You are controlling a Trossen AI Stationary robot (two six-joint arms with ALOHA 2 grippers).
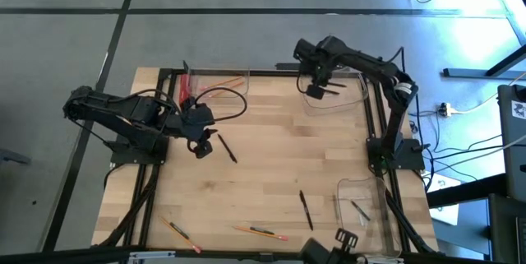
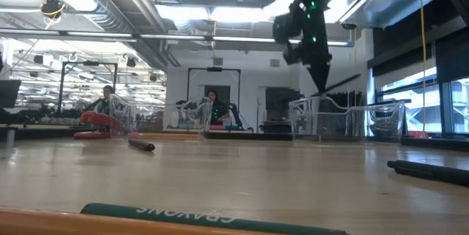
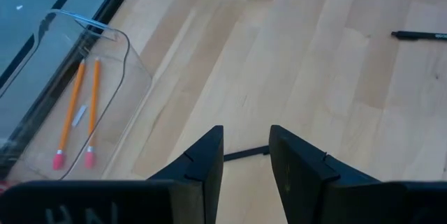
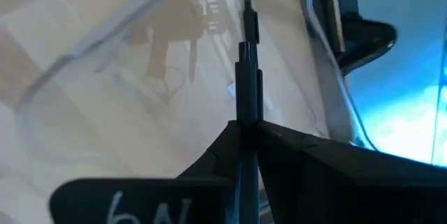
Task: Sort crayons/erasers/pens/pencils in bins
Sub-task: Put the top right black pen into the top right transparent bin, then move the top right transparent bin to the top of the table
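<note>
My right gripper (image 1: 316,91) is shut on a black pen (image 4: 248,77) above the clear bin (image 1: 355,98) at the table's far right. My left gripper (image 3: 246,144) hovers open above the table's left-middle. Another black pen (image 3: 246,154) lies flat on the wood just below and past its fingers. The far left bin (image 3: 126,49) holds two orange pencils (image 3: 82,109) with pink ends. Two more pencils (image 1: 177,231) (image 1: 260,233) and a third pen (image 1: 306,210) lie on the wood near the front edge. My right gripper pinches the pen between its two fingers near one end (image 4: 246,112). The fingers come from above, pointing steeply down. The rest of the pen sticks out past them, slanting a little (image 2: 338,86), lifted clear over the bin.
A third clear bin (image 1: 349,190) at the near right holds one thin stick. A red object (image 1: 185,90) sits at the far left bin. A green crayon lies at the front edge. The middle of the table is bare wood.
</note>
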